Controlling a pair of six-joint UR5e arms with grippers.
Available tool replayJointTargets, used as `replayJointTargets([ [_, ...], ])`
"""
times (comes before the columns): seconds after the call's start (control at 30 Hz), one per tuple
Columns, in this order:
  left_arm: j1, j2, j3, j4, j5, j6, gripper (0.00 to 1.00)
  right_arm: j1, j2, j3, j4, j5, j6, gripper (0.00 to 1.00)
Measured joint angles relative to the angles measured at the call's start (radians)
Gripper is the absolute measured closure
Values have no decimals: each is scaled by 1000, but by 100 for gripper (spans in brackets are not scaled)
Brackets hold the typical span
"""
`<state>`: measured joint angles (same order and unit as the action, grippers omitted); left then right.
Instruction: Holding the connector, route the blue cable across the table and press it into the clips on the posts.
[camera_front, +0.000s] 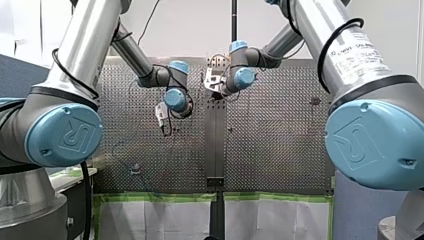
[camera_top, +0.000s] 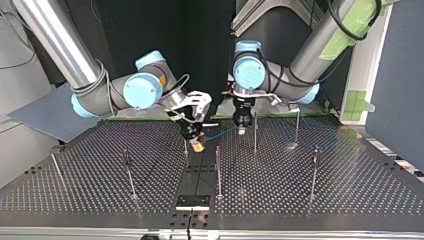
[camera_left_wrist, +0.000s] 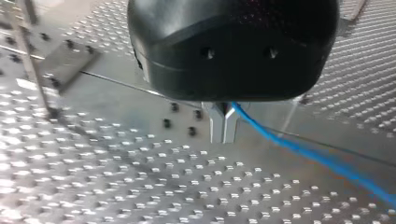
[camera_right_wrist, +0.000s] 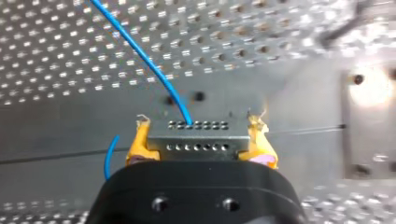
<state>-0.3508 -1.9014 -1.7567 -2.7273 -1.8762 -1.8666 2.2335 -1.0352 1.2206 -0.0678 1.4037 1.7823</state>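
both grippers are holding something. my right gripper has its yellow pads squeezed on the two ends of the connector. the connector is a small grey block with two rows of little holes. the blue cable comes out of one hole in the top row and goes away over the table. a short bit of blue also peeks out beside one pad.

my left gripper is black with thin metal fingers. the fingers are pinched together on the blue cable. the cable comes out from between them and runs off to one side, low over the table.

in the top view the two grippers are close together near the middle of the table, on the far side where the arms are. my right gripper is at that view's left of the middle and points down at a slant. its yellow tip is just above the smooth strip that runs down the middle of the table. my left gripper points straight down, just beside a thin post. a faint blue line goes between the two grippers. more posts stand up around the table, well apart from each other. i cannot tell if the cable touches any post.
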Motion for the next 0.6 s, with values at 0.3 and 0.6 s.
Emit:
replayJointTargets([
  [0.3, -1, 81, 0, -8, -2, 0, 100, -2, -78, 0, 5, 0, 21, 100],
  [0.6, 9, 159, 12, 9, 30, -6, 100, 3, -166, 0, 12, 0, 21, 100],
])
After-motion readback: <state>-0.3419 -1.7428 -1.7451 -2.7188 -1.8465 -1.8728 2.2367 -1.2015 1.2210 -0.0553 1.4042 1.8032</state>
